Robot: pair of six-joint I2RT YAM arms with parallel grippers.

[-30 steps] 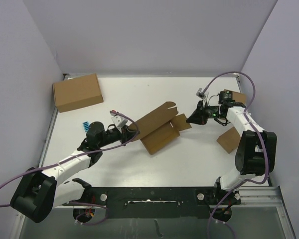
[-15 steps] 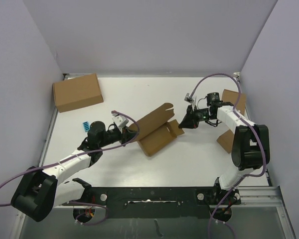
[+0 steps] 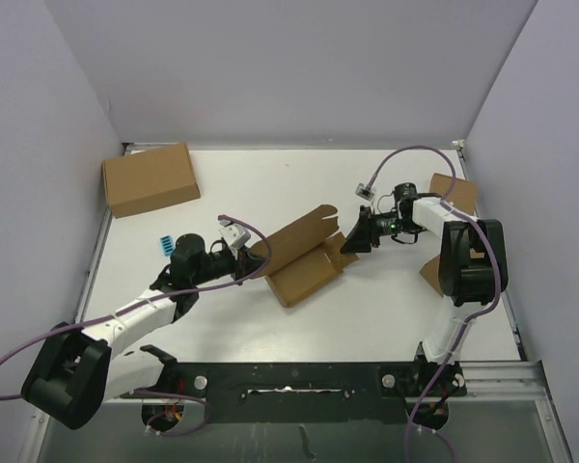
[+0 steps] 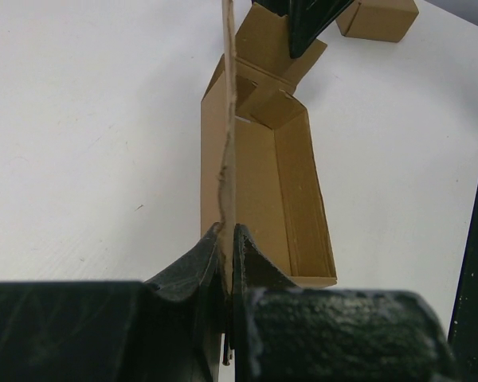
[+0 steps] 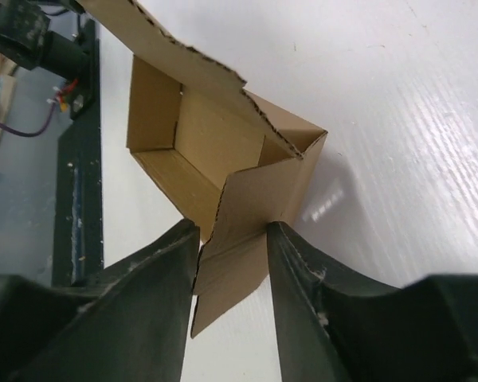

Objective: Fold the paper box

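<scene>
White tabletop (image 3: 222,183), lavender walls (image 3: 270,68). Your right claw (image 5: 233,231) has just parted its jaws and slid in from the right. They now straddle the end flap (image 5: 235,263) of the paper box (image 5: 193,135) without pinching it. Your left claw (image 4: 227,239) is clamped thin on the upright lid panel (image 4: 227,95). The half-folded box lies mid-table, and the end flap looks ready to tuck inward.
</scene>
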